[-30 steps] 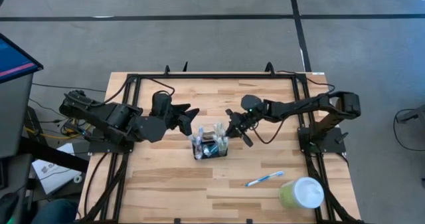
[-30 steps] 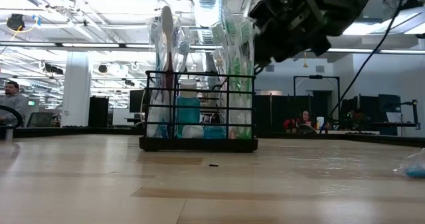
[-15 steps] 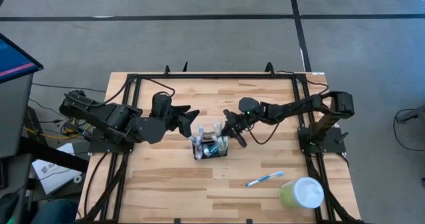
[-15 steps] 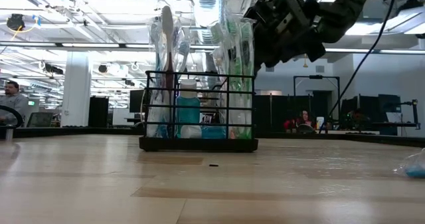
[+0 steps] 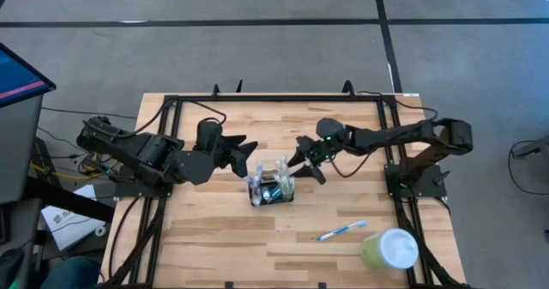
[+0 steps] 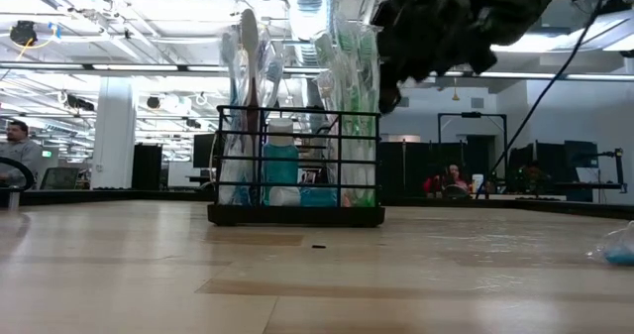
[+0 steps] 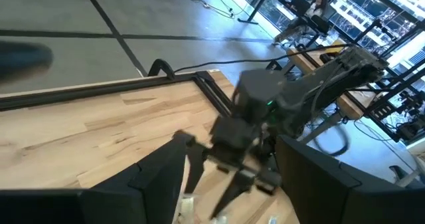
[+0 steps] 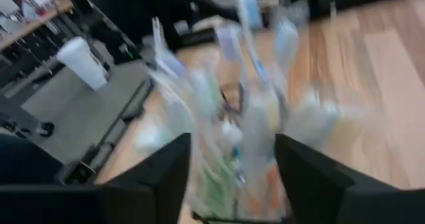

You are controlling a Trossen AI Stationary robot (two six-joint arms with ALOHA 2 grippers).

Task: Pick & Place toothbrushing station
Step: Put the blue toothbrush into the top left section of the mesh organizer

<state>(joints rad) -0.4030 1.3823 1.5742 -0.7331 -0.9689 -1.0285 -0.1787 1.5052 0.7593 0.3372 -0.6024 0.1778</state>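
Observation:
The toothbrushing station (image 5: 272,189) is a small black wire holder standing on its base in the middle of the table. It holds packaged toothbrushes and a blue-green tube, upright (image 6: 295,166). My right gripper (image 5: 306,168) hovers open just right of the station, level with the tops of the packets (image 6: 416,37). The right wrist view shows the station (image 8: 246,131) blurred ahead of the spread fingers. My left gripper (image 5: 250,155) waits open at the station's far left, above the table.
A blue and white toothbrush (image 5: 341,231) lies loose on the table, near and to the right. A pale green cup with a white lid (image 5: 390,250) stands at the near right corner. A black frame (image 5: 279,98) runs round the table's edges.
My right gripper has opened. It first edged toward the station, then drew back a little toward the table's right edge. The station has stayed where it was.

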